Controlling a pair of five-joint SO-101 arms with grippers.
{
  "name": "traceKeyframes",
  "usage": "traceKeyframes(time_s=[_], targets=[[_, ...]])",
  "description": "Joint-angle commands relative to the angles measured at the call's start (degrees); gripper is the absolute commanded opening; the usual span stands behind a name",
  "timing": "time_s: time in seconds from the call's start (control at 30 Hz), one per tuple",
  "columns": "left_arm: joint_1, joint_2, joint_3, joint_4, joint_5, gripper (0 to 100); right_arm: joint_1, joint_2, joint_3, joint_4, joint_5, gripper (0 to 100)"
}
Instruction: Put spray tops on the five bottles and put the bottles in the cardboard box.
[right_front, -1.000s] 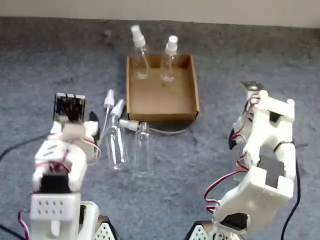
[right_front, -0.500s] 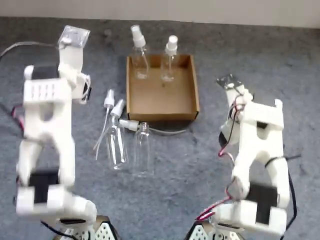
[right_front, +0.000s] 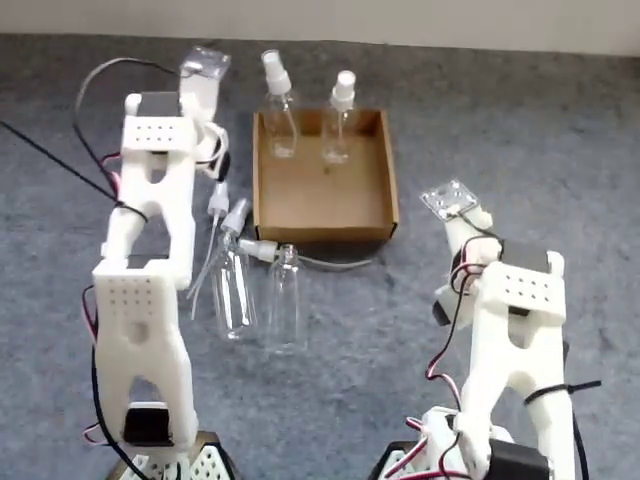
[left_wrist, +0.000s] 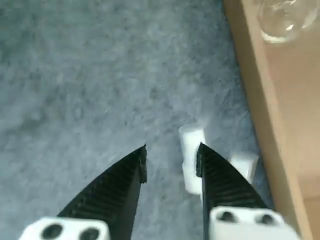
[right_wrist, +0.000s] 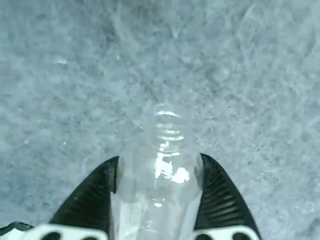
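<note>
I have a clear bottle (right_wrist: 167, 150) with no top clamped between the fingers of the right end effector (right_wrist: 159, 162). Its bare threaded neck points out over the grey worktop (right_wrist: 60, 75). My left end effector (left_wrist: 171, 150) hangs with its fingers apart, one of them just beside a white spray top (left_wrist: 190, 140) near the wall of the cardboard box (right_front: 390, 190). Two topped bottles (right_front: 280, 120) stand inside the box at its far edge. Two more clear bottles (right_front: 285, 300) sit on the worktop in front of it.

Indoor room, kind unclear: grey carpet (right_front: 560, 130) meeting pale wall (right_front: 450, 20).
</note>
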Motion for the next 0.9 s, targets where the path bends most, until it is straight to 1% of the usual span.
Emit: traceKeyframes(time_s=[0.0,0.23,0.27,0.37,0.47,0.57,0.67,0.77,0.87], targets=[[2.1,3.4,-6.2,0.3,0.6,15,-0.3,-2.8,-0.2,-0.9,0.5,0.3],[1.4,10.6,-8.4,0.4,0.6,14,-0.3,-2.8,-0.1,-0.9,0.5,0.3],[0.6,11.0,-8.4,0.4,0.6,11,-0.3,-2.8,-0.1,-0.9,0.5,0.3],[-1.9,10.8,-9.5,2.2,0.6,0,-0.3,-2.8,-0.2,-0.9,0.3,0.3],[-4.3,8.5,-15.0,7.8,0.6,1,-0.9,-2.9,-0.4,-0.9,0.1,0.3],[-6.1,5.3,-23.5,14.2,0.6,0,-4.4,-2.9,-0.7,-0.9,-0.7,0.3],[-7.6,1.8,-30.8,18.4,0.8,0,-10.2,-2.9,-2.2,-0.8,-6.9,0.3],[-9.8,-3.5,-32.0,18.6,0.9,0,-15.8,-2.9,-4.9,-0.9,-12.0,0.3],[-11.9,-11.6,-28.1,18.7,2.1,0,-21.9,-2.9,-8.1,-0.9,-16.5,0.3]])
